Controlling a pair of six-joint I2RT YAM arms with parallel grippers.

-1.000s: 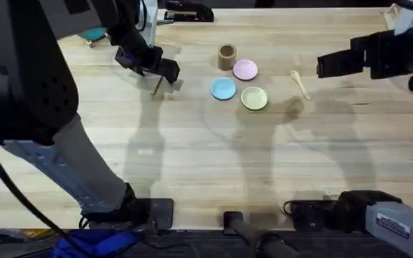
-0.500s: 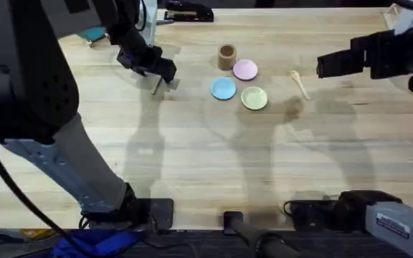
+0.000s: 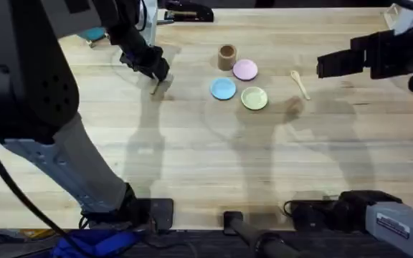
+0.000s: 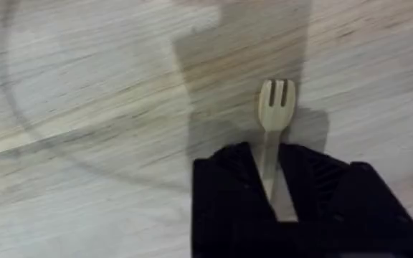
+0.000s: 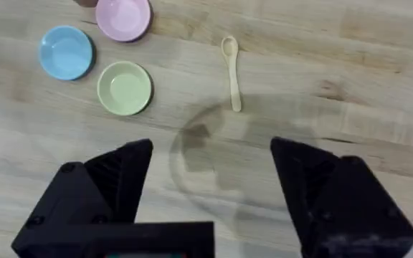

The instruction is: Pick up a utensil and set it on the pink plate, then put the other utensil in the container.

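The wooden fork (image 4: 275, 107) lies on the table at the back left, tines pointing away from my left gripper (image 4: 272, 188). Both black fingers are closing around its thin handle, but the gripper is not yet shut on it. From overhead the left gripper (image 3: 153, 70) sits low over the fork (image 3: 156, 87). The wooden spoon (image 3: 300, 83) lies right of the plates, also seen from the right wrist as the spoon (image 5: 230, 72). My right gripper (image 5: 214, 172) hovers open near it, empty. The pink plate (image 3: 245, 69) sits beside the brown cup (image 3: 226, 56).
A light-blue plate (image 3: 223, 88) and a pale-yellow plate (image 3: 254, 98) lie just in front of the pink plate. A dark object (image 3: 186, 12) rests at the table's far edge. Bare wood spreads across the near half of the table.
My left gripper's fingers are drawing together around the fork's handle. The right arm, spoon, plates and cup have not moved.
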